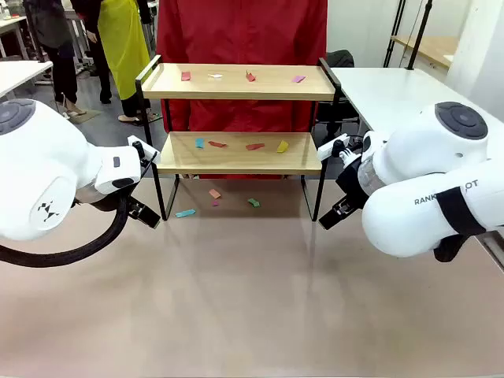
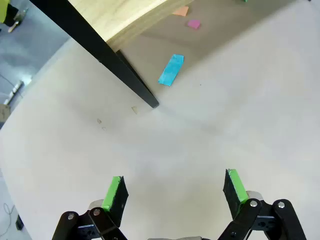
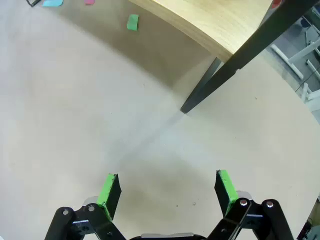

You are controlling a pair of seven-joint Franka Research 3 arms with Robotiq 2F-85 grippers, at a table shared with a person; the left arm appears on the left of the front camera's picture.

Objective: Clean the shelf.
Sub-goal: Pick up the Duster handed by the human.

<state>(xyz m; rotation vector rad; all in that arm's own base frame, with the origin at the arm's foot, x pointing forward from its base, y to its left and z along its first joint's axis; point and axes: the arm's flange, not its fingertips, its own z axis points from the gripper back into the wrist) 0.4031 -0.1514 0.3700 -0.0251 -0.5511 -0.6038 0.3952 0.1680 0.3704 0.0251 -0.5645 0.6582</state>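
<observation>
Shelf: the shelf (image 1: 236, 93) stands upright at the far middle of the surface (image 1: 252, 299), between the two arms, with its black legs on the beige top.
Top board: four paper pieces lie spread along it, a red scrap (image 1: 186, 76), a white scrap (image 1: 215, 75), a second red scrap (image 1: 250, 76) and a pink scrap (image 1: 298, 79).
Lower board: a teal scrap (image 1: 199, 142), a reddish scrap (image 1: 217, 144), an orange-red scrap (image 1: 254, 146) and a yellow scrap (image 1: 282, 146) lie in a loose row.
Under the shelf: an orange scrap (image 1: 214, 193), a small pink bit (image 1: 215, 203) and a green scrap (image 1: 253, 202) lie on the surface. A blue scrap (image 1: 185, 213) lies near the left front leg (image 2: 115, 65).
Left hand: the left hand (image 2: 175, 187) is spread wide with nothing between its green pads. It hangs over bare surface near the foot of that leg.
Right hand: the right hand (image 3: 167, 187) is also spread and empty. It is over bare surface near the right front leg (image 3: 225, 75).
Far side: a person in red (image 1: 240, 31) stands just behind the shelf.
</observation>
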